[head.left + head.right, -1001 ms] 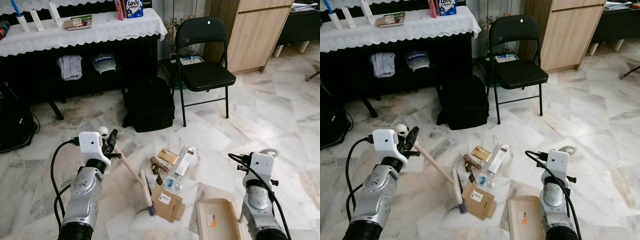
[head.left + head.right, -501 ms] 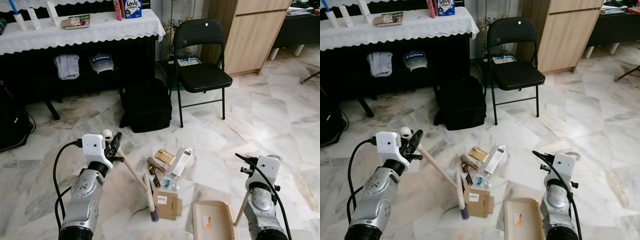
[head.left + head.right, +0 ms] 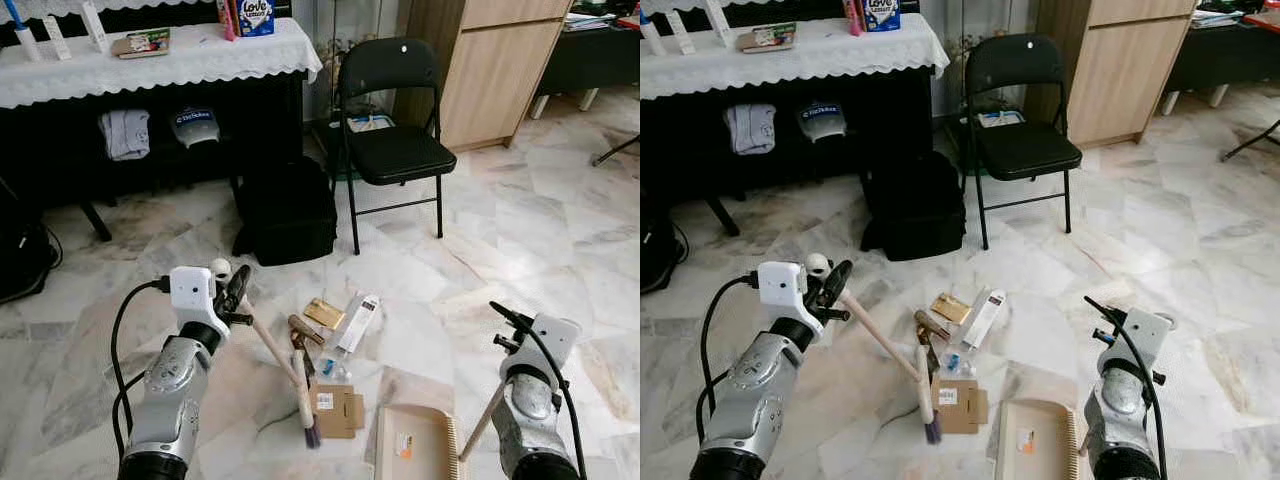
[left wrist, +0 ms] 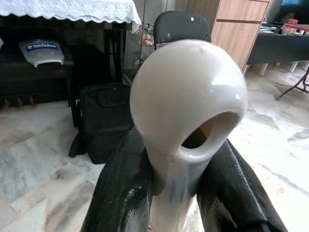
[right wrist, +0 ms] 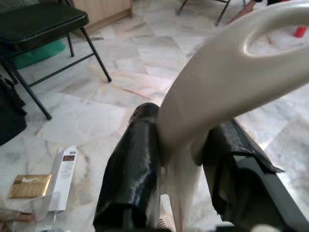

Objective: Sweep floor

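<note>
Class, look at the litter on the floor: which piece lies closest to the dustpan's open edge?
The flat brown cardboard piece with a white label lies closest, just beside the dustpan. The white carton and the gold packet lie farther off, toward the chair.

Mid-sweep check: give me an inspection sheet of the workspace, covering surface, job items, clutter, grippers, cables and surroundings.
Surface: marble floor, pale with grey veining.
Job's things: broom slants down from the left gripper, its head beside the litter; dustpan lies flat on the floor with its handle in the right gripper.
Clutter: flat cardboard box, white carton, gold packet and small scraps.
Grippers: left gripper shut on the broom's handle; right gripper shut on the dustpan's handle.
Cables: black cable loops beside the left arm; another runs along the right wrist.
Surroundings: black folding chair, black bag, table with white cloth, wooden cabinet.
</note>
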Controlling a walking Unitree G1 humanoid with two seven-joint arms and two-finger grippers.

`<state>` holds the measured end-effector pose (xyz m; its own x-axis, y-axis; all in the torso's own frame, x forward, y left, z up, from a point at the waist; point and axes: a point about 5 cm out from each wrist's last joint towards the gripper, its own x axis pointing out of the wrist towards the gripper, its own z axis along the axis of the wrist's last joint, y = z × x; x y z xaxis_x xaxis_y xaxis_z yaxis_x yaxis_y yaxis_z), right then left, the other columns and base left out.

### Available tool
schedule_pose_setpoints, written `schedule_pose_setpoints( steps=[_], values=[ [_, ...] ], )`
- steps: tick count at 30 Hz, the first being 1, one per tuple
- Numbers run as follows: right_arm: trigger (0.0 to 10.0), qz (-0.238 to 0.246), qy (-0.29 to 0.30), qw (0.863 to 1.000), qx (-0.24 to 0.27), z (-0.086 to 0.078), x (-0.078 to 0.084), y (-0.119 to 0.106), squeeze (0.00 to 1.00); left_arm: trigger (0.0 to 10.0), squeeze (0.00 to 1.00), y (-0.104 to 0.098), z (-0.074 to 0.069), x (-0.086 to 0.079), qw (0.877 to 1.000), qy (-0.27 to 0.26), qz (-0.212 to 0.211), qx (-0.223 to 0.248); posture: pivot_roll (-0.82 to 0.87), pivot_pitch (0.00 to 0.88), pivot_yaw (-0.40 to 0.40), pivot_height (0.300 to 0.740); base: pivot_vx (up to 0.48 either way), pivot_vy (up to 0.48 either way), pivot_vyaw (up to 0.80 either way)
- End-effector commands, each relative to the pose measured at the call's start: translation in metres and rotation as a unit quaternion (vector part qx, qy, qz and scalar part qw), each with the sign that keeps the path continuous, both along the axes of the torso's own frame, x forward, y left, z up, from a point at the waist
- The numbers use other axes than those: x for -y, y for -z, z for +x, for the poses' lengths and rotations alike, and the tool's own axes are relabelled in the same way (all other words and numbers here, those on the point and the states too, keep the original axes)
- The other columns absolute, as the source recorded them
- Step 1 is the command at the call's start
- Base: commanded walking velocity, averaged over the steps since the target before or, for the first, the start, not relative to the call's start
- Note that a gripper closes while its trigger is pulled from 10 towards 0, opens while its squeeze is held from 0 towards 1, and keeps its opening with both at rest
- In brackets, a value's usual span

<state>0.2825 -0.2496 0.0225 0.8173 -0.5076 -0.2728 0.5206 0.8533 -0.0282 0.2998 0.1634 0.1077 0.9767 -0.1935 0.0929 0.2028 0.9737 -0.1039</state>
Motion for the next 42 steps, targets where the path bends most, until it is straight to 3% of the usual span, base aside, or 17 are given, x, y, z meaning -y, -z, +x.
schedule_pose_setpoints(
  steps=[1,9,15,26,29,35,42],
  values=[
    [10.0,0.089,-0.045,0.991,-0.088,-0.017,-0.03,0.037,0.0,10.0,0.0,-0.009,0.001,0.002,1.0,0.009,-0.014,0.017,-0.08,0.043,0.052,0.74,0.0,0.0,0.0],
    [10.0,0.156,-0.097,0.978,-0.094,-0.012,-0.05,0.041,0.0,10.0,0.0,-0.009,0.001,0.004,1.0,0.012,-0.018,0.016,-0.08,0.043,0.054,0.74,0.0,0.0,0.0],
    [10.0,0.288,-0.162,0.94,-0.088,-0.009,-0.074,0.043,0.0,10.0,0.0,-0.009,0.002,0.007,1.0,0.016,-0.021,0.014,-0.09,0.042,0.054,0.74,0.0,0.0,0.0],
    [10.0,0.38,-0.191,0.902,-0.076,-0.008,-0.089,0.041,0.0,10.0,0.0,-0.009,0.004,0.01,0.999,0.02,-0.024,0.015,-0.09,0.038,0.057,0.74,0.0,0.0,0.0],
    [10.0,0.427,-0.192,0.883,-0.045,-0.001,-0.092,0.033,0.0,10.0,0.0,-0.009,0.004,0.01,0.999,0.02,-0.024,0.015,-0.09,0.036,0.057,0.74,0.0,0.0,0.0],
    [10.0,0.467,-0.193,0.863,-0.003,0.009,-0.091,0.021,0.0,10.0,0.0,-0.009,0.005,0.01,0.999,0.02,-0.024,0.014,-0.09,0.035,0.059,0.74,0.0,0.0,0.0],
    [10.0,0.475,-0.228,0.849,0.033,0.019,-0.093,0.006,0.0,10.0,0.0,-0.009,0.005,0.012,0.999,0.023,-0.023,0.014,-0.09,0.035,0.059,0.74,0.0,0.0,0.0]
  ],
)
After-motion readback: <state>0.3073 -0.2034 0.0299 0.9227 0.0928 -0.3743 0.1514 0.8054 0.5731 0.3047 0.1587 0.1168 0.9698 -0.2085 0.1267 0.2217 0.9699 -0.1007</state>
